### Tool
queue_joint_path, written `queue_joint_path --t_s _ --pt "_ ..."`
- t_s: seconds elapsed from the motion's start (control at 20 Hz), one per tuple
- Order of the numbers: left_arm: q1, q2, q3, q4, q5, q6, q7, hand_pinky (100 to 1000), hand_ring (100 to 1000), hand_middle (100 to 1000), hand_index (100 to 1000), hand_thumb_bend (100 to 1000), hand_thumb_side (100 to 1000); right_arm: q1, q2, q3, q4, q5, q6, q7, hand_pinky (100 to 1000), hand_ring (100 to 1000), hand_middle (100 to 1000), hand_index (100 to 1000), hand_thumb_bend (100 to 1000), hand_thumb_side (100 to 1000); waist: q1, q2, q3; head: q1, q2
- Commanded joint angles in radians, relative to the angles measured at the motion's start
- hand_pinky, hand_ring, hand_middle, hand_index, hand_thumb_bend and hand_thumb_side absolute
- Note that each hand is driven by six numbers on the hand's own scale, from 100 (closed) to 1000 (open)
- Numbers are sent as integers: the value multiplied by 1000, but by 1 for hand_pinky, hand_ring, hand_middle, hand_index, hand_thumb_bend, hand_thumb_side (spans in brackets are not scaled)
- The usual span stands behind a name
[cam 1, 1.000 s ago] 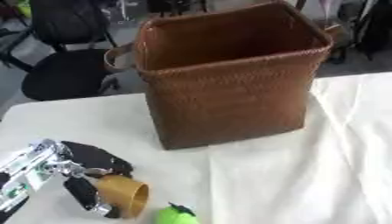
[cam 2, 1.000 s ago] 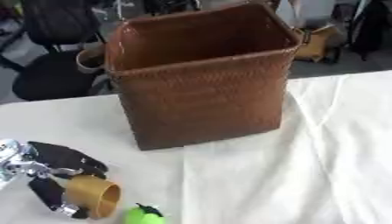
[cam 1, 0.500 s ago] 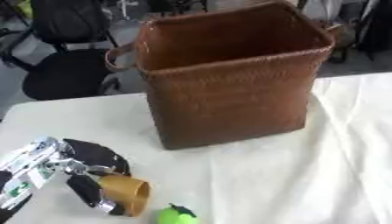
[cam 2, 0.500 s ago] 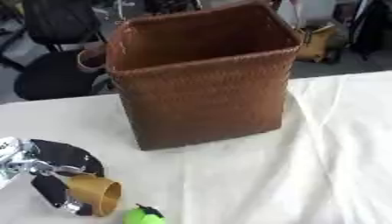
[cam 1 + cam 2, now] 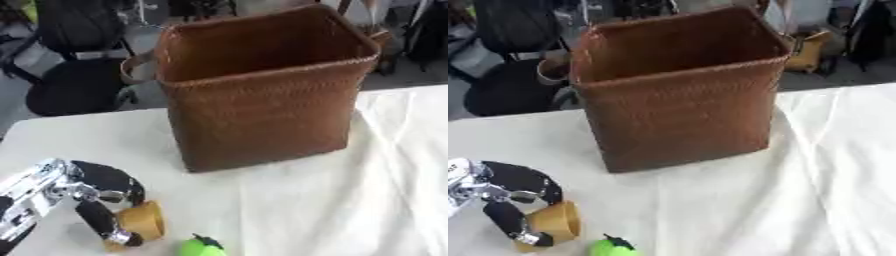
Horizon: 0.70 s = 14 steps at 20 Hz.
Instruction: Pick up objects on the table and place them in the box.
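- Left hand, black fingers on a silver wrist, comes in from the lower left corner. Its fingers and thumb are curled round a small tan cylindrical cup lying on its side, open mouth facing right and toward the camera.
- One finger arches over the top of the cup, another digit runs down its near left side. Judged a pinch across the cup's wall, suited to lifting a light hollow thing without crushing the rim.
- Cup appears to rest on or just above the white tablecloth; cannot tell whether it has left the surface.
- A small round green object with a dark stem-like tip lies just beside the cup, to its right and nearer the camera, at the lower edge. Apart from the hand. Looks like a toy fruit; likely next in line.
- Tall brown woven rectangular basket, serving as the box, stands upright at the far middle of the table, well apart from the hand. Open top, a loop handle on its left side. Inside looks dark; contents not visible.
- Its height means the cup must be raised well clear of the rim before release.
- Right hand: not seen in either view.
- Step in hand, as judged: securing the cup ahead of the carry up and right to the basket.
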Motion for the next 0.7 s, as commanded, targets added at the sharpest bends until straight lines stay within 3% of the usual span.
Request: queue_joint_path --t_s 0.05,0.45,0.5,0.55,0.6,0.65,0.7 --pt "-8 34 13 -15 9 -108 -119 979 761 513 681 428 907 0 -30 -10 -13 -10 -18 -13 665 531 582 590 100 1000 -3 -26 0 0 -6" --pt "-3 29 1 -4 -10 -105 -119 897 634 445 610 342 893 -2 -27 -15 -13 -13 -20 -13 664 531 582 591 100 1000 -3 -21 -6 -2 -8" --pt "-4 28 3 -6 -9 -103 -119 872 610 428 592 262 884 -2 -27 -15 -13 -12 -19 -13 664 531 582 591 100 1000 -3 -22 -6 -3 -8" --pt "-5 29 6 -9 -8 -100 -119 872 610 428 592 262 884 -2 -27 -15 -13 -13 -19 -13 664 531 582 591 100 1000 -3 -22 -6 -3 -8" --pt "-7 29 9 -12 -6 -96 -119 848 594 417 580 185 875 -2 -26 -15 -13 -13 -18 -13 663 531 582 591 100 1000 -3 -22 -5 -4 -8" --pt "-7 29 11 -16 -5 -91 -119 848 594 417 580 185 875 -3 -27 -14 -13 -13 -17 -13 663 531 582 591 100 1000 -3 -22 -5 -4 -9" --pt "-7 30 13 -19 -4 -87 -119 846 590 414 578 129 865 -3 -27 -14 -13 -13 -17 -13 664 532 582 591 100 1000 -3 -22 -5 -4 -9"
